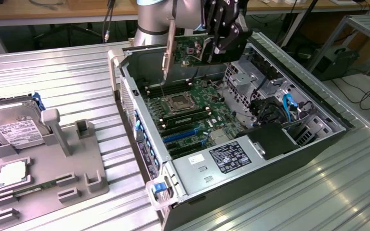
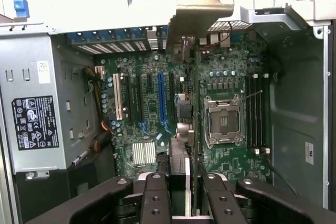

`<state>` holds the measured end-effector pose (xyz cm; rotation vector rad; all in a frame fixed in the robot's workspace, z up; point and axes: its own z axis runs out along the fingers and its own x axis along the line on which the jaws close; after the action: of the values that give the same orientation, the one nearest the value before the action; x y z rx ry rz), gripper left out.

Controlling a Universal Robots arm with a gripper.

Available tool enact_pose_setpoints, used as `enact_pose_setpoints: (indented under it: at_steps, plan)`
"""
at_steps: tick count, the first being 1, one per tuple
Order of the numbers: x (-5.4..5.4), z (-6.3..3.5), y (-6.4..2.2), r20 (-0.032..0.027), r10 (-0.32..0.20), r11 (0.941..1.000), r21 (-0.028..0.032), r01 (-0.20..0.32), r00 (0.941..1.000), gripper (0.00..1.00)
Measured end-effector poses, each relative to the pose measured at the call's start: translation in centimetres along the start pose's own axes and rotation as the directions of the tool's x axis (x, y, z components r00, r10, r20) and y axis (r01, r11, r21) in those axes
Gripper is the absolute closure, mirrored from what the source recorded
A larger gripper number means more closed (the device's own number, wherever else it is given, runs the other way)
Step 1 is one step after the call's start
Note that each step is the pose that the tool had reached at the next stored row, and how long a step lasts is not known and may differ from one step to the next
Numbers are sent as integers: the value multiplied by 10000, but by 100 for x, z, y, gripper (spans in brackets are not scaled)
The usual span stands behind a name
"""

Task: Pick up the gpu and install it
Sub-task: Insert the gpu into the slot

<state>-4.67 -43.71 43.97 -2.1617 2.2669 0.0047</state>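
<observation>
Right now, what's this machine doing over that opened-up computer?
The robot arm's gripper has its fingers closed on the gpu, holding it on edge above the open computer case. The card hangs over the motherboard, not yet seated in a slot. A hard drive rests in a grey holder beside it.

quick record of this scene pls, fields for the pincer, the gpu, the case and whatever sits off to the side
pincer: shut on the gpu
gpu position: held on edge above the open computer case, over the motherboard, not seated in a slot
gpu bracket: silver, at the card's end toward the exterior view's left
case: side panel off, interior exposed
off to the side: hard drive at the grey fixture, to the exterior view's left of the case
</observation>
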Motion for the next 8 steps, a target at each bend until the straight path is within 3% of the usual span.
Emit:
enact_pose_setpoints:
  at_steps: [8]
  plan:
    - [0,4,0,1,-474,9989,-4,474,9989,72]
